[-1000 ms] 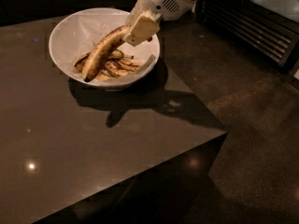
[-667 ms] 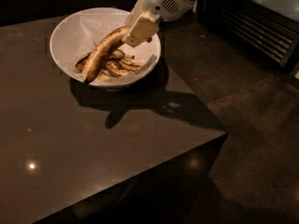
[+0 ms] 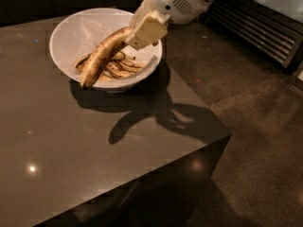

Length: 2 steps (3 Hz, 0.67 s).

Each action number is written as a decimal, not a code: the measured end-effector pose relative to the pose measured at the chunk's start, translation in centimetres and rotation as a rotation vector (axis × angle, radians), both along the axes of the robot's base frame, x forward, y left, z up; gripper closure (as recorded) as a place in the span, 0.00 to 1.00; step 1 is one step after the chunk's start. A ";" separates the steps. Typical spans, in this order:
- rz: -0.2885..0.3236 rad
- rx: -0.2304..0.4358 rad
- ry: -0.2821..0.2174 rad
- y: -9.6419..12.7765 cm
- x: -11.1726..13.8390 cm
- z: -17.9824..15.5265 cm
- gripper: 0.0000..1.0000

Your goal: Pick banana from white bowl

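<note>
A white bowl (image 3: pixel 71 37) sits on the dark table (image 3: pixel 94 155) in the upper left of the frame. A darker banana (image 3: pixel 120 70), streaked with black, lies in its bottom, and a slatted grille (image 3: pixel 255 27) runs along the upper right. My fingers (image 3: pixel 147 30) hang over the bowl's right rim, clamped on the upper end of the banana (image 3: pixel 102 58). Its long axis slants from my fingers down to the lower left, with the dark tip over the bowl's front rim.
</note>
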State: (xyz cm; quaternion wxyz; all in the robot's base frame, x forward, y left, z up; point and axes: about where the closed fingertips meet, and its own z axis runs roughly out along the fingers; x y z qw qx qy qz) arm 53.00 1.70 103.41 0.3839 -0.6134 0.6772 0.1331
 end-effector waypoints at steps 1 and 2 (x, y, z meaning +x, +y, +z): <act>-0.048 0.027 0.013 -1.4 -2.6 -0.2 1.00; -0.105 0.051 0.027 -3.2 -4.6 -1.0 1.00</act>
